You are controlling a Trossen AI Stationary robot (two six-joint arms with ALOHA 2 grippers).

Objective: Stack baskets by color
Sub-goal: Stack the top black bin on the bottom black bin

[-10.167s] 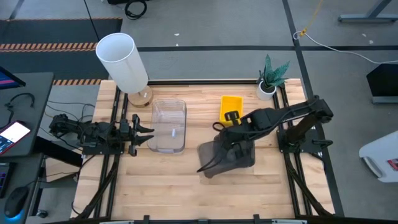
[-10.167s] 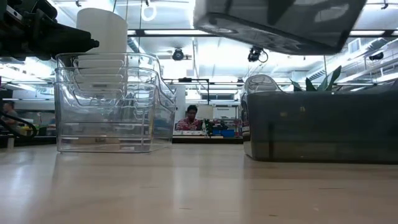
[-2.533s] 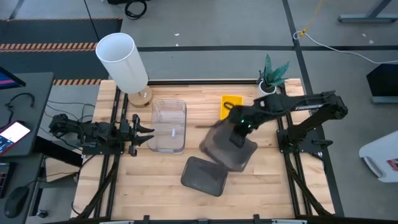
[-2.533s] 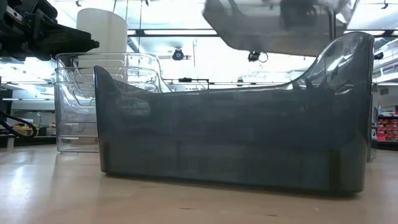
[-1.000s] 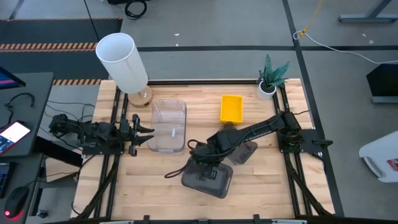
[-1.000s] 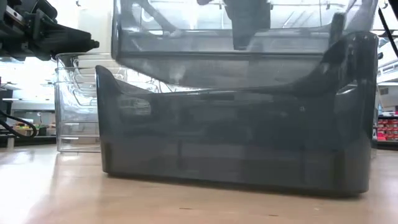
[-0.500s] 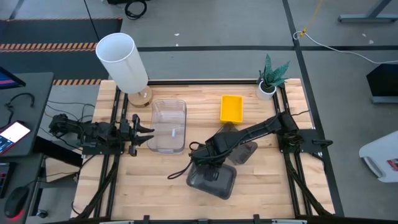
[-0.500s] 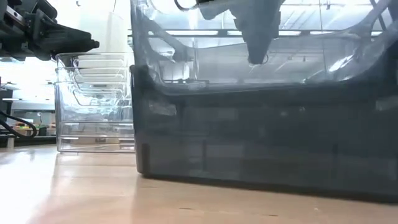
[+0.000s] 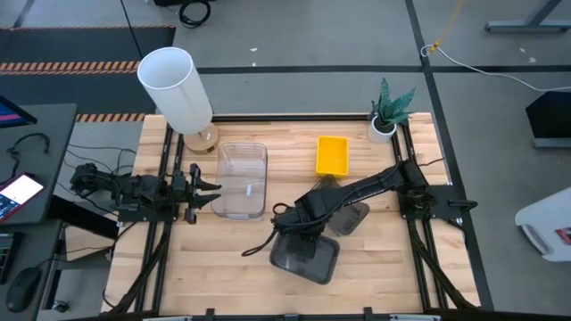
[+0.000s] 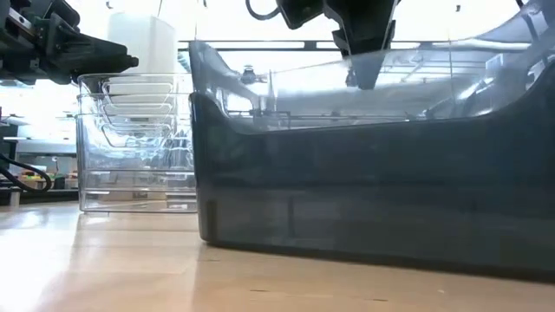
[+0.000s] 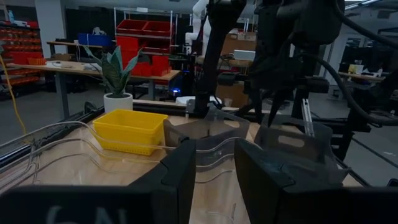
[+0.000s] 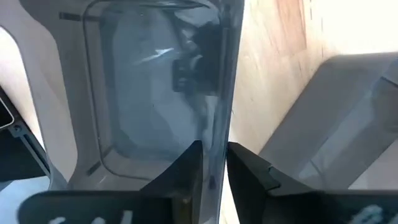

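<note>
Two smoky dark grey baskets sit nested near the table's front middle, the lower one [image 9: 308, 267] flat on the wood and the upper one [image 10: 277, 95] inside it. My right gripper [image 9: 299, 234] points down over their far side, its fingers narrowly apart on either side of the upper basket's wall [image 12: 219, 93]. A third dark grey basket [image 9: 350, 217] lies under the right arm. Nested clear baskets [image 9: 243, 181] stand left of centre and a yellow basket [image 9: 332, 155] sits farther back. My left gripper [image 9: 212, 193] waits open and level beside the clear baskets. My right gripper comes from above, pointing down, with one finger [image 12: 186, 177] inside and one outside the upper dark basket's far long wall [image 12: 217, 143], about at its middle. Whether the fingers touch the wall I cannot tell. The basket rests nested in the lower one.
A tall white cylinder [image 9: 174, 85] stands at the far left corner and a small potted plant [image 9: 385, 118] at the far right. Black rails run along both table sides. Bare wood lies at the near left [image 9: 196, 267].
The upper dark grey basket, held high and tilted a few seconds ago, has sunk into the lower one and now sits level in it. The lower basket has slid a little toward the table's right. My right gripper has stayed over the far wall.
</note>
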